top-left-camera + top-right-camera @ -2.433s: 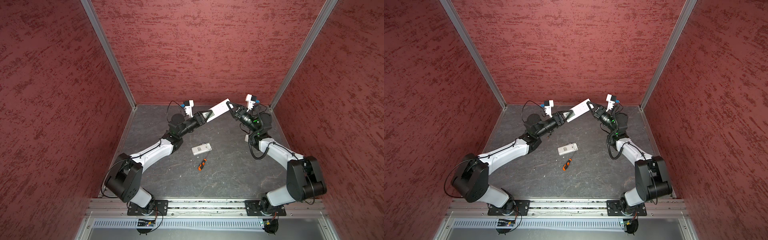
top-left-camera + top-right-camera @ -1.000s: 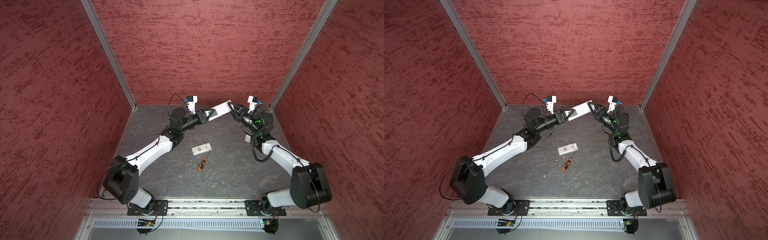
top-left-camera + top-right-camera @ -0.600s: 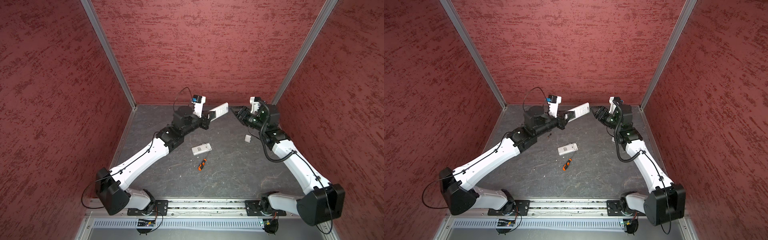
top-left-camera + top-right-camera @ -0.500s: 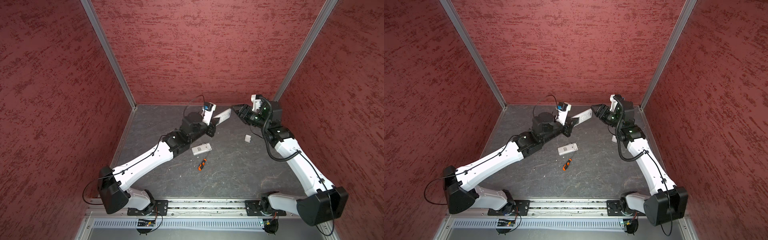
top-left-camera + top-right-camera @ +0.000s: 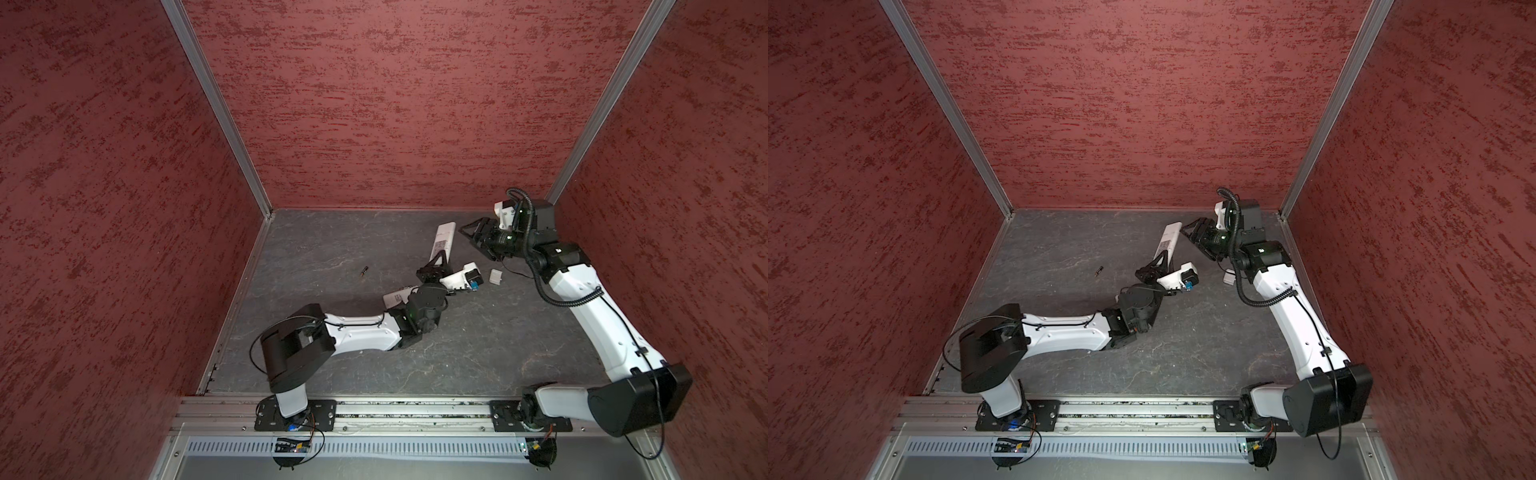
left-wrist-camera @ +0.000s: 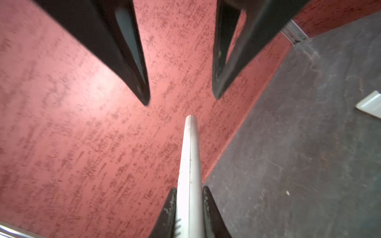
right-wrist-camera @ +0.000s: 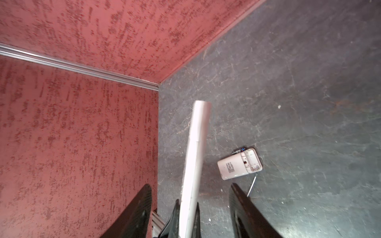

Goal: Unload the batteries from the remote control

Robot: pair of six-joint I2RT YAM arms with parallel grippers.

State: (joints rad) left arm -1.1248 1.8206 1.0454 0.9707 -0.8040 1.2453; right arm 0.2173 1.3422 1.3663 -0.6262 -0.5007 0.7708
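My left gripper [image 5: 439, 258] [image 5: 1160, 262] [image 6: 189, 190] is shut on one end of the long white remote control [image 5: 444, 237] [image 5: 1169, 239] [image 6: 190, 154] [image 7: 196, 144], holding it edge-on above the floor near the back right. My right gripper [image 5: 466, 235] [image 5: 1188, 236] [image 7: 189, 185] [image 6: 181, 99] is open, its fingers spread just off the remote's free end and holding nothing. One small dark battery [image 5: 364, 271] [image 5: 1099, 272] lies on the floor to the left. A second battery [image 7: 239, 151] rests against the small remote on the floor.
A short white remote [image 7: 235, 167] [image 5: 395, 296] with its compartment open lies on the floor, mostly under my left arm in the top views. A small white cover [image 5: 495, 276] [image 6: 371, 104] lies below the right gripper. The back wall and right wall are close.
My left arm has swung right and dropped low, carrying the remote so that its free end points at the right gripper. The right arm has stretched out. A battery now shows on the floor at the left.
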